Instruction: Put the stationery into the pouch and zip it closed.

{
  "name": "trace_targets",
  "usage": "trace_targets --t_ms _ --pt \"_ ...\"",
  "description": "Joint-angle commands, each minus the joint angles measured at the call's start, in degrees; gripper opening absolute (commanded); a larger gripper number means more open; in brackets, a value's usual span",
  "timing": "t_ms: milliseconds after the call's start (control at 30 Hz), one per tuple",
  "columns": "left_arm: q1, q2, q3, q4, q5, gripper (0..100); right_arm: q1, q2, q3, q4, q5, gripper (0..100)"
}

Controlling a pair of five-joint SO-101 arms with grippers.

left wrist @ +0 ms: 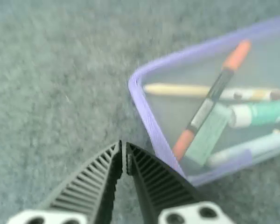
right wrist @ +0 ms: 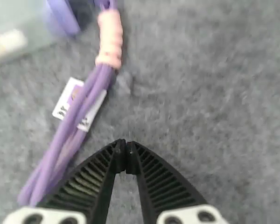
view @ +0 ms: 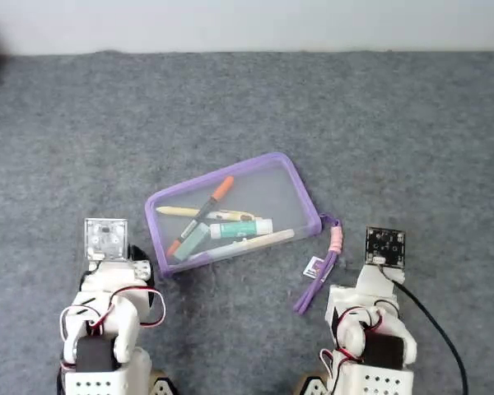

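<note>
A clear pouch [view: 263, 189] with a purple rim lies flat mid-table. Inside it are an orange-tipped black pen [view: 201, 214], a yellow pencil [view: 181, 211], a green-and-white tube [view: 240, 229] and a pale stick [view: 259, 240]. A purple strap [view: 319, 280] with a pink bead [view: 336, 239] and a white tag [view: 313, 266] trails from its right corner. My left gripper [left wrist: 123, 151] is shut and empty, just short of the pouch's near-left corner [left wrist: 149, 121]. My right gripper [right wrist: 126, 151] is shut and empty on the carpet beside the strap [right wrist: 79, 126].
Grey carpet [view: 395, 123] covers the table to a pale wall at the back. Both arm bases [view: 107, 329] [view: 370, 337] stand at the near edge, one at each side of the pouch.
</note>
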Motion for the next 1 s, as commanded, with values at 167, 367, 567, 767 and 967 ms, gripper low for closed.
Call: trace_targets --t_ms 167,367,567,767,967 --pt "-0.4 -0.6 0.8 -1.1 0.1 2 0.6 -1.1 1.1 -0.5 0.4 0.9" --pt "0.0 -0.6 0.8 -1.1 0.2 2 0.4 -1.1 1.1 -0.5 0.4 0.9" --pt "-0.2 -0.4 0.8 1.2 0.2 2 0.3 -1.1 1.1 -0.5 0.4 0.9" --pt "-0.3 -0.7 0.8 8.4 0.1 2 0.3 -1.1 1.1 -0.5 0.4 0.9" --pt "-0.3 -0.7 0.8 8.4 0.1 2 0.3 -1.1 1.1 -0.5 0.4 0.9"
